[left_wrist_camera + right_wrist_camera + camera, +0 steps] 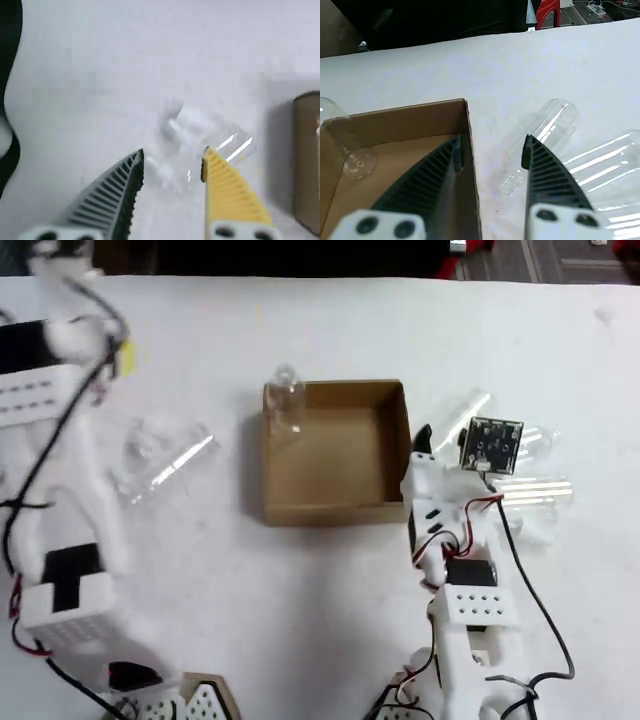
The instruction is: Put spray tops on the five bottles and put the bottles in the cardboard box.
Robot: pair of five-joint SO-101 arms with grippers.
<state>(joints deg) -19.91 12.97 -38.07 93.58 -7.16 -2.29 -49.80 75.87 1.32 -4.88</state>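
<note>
The cardboard box (335,495) stands open at mid-table. One clear bottle (287,405) without a top leans in its far left corner, also seen in the right wrist view (347,150). My right gripper (491,147) is open, its fingers on either side of the box's right wall (470,150), and it sits by that wall in the high view (421,443). More clear bottles (552,125) lie just outside. My left gripper (172,162) is open, with nothing between its fingers, just short of a clear bottle and white spray tops (192,127).
Several clear bottles (525,475) lie right of the box behind the right arm. A clear heap of bottles and tops (160,455) lies left of the box beside the left arm (70,490). The box's side (307,160) shows in the left wrist view.
</note>
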